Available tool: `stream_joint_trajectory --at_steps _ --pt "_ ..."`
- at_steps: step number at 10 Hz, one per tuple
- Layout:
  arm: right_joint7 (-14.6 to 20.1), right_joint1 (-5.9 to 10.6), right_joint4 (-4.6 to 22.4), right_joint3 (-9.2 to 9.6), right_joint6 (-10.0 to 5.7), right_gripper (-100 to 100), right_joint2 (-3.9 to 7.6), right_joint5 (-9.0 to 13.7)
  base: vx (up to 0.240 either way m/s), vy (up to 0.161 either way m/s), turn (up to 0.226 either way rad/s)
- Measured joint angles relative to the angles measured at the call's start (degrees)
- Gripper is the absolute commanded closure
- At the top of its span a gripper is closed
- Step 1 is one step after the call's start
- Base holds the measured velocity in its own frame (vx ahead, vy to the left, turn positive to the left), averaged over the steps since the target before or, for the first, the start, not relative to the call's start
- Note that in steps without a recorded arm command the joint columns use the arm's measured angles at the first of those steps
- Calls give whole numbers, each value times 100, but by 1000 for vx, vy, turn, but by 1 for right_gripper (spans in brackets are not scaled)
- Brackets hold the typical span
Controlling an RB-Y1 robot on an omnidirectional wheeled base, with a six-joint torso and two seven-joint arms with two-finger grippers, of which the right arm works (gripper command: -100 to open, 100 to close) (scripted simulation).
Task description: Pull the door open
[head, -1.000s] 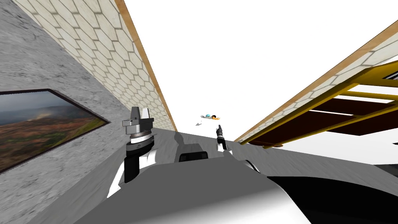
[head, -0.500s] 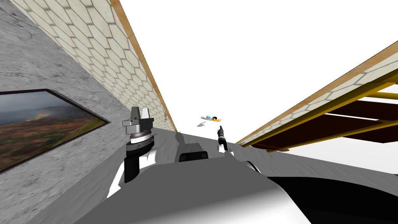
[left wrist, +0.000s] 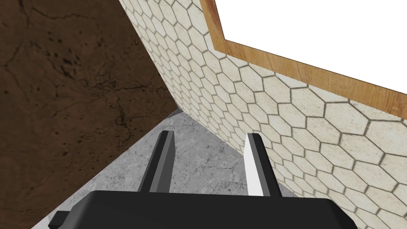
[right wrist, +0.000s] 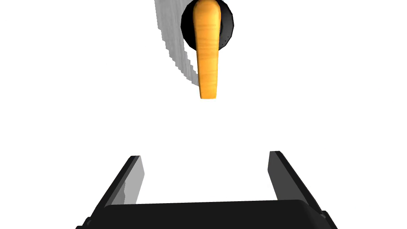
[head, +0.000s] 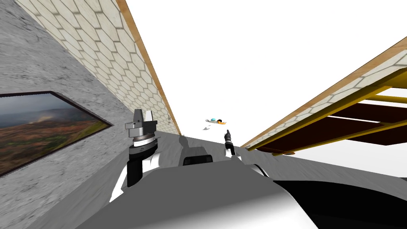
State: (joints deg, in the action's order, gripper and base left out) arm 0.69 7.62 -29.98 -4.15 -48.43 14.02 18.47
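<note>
The door [head: 246, 59] is a plain white panel between two wooden frame edges. Its orange lever handle [head: 218, 121] sits small, just beyond my right gripper [head: 227, 132]. In the right wrist view the orange lever [right wrist: 208, 55] hangs from a black round base [right wrist: 227, 24] on the white door [right wrist: 318, 79]. My right gripper [right wrist: 206, 175] is open, a short way off the lever and not touching it. My left gripper [head: 143, 116] is raised at the left, away from the door, and stands open [left wrist: 208, 157] with nothing between its fingers.
A hexagon-tiled wall [head: 99, 43] with the wooden frame edge [head: 139, 43] runs along the left. On the grey wall beside it hangs a framed landscape picture [head: 39, 123]. A yellow-framed, dark red structure [head: 349, 123] lies at the right.
My right gripper has crept a little to the right. The head view has shifted slightly, so the yellow structure sits differently. The left arm has not moved.
</note>
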Motion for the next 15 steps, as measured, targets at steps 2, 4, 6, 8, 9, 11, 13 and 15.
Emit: stream_joint_trajectory --at_steps 2,4,6,8,9,11,13,15 --pt "116 -197 98 -90 -59 -100 196 68 61 23 10" --pt "147 -371 -71 -175 39 -100 330 131 33 2 4" --pt "278 -420 151 -204 -102 -100 463 161 96 -26 65" --pt "380 -548 163 -260 -132 -100 594 211 152 -42 66" --pt "444 -513 248 -254 -174 -100 648 216 186 -62 124" --pt "519 -509 166 -218 -200 -100 648 209 174 -64 153" --pt "538 -319 247 -124 -259 -100 553 159 190 37 178" --pt "573 -255 76 -35 -246 -100 477 112 114 50 39"
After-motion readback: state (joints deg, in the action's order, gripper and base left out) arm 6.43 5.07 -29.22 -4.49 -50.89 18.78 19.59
